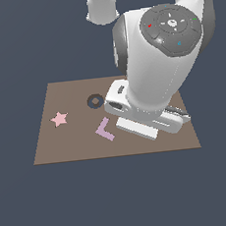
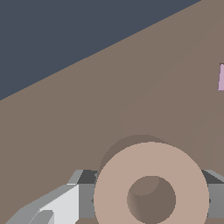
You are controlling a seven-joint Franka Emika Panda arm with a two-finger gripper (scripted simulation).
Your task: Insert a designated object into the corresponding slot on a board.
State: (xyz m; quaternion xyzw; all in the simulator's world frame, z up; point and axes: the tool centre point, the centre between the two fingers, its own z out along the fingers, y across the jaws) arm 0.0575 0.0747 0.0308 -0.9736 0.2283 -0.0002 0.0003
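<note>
In the exterior view, the dark grey-blue ring-shaped recess (image 1: pixel 94 101) lies on the flat brown rectangular board (image 1: pixel 64 145), toward that view's left of the arm's white gripper (image 1: pixel 148 123), whose bulk hides the jaws. In the wrist view, the flat light-tan ring (image 2: pixel 151 186) sits between the jaws, which appear closed against its two sides, lifted slightly above the board over its own shadow.

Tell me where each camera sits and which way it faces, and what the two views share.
Exterior view: off the arm, raised, looking down at the board; the arm's white body fills the upper middle, and the ring-shaped slot, pink star and lilac L-piece show.
Wrist view: on the wrist, looking past the pincer onto the board; grey fingers flank the tan ring.
Shared: the board, and probably the lilac piece.
</note>
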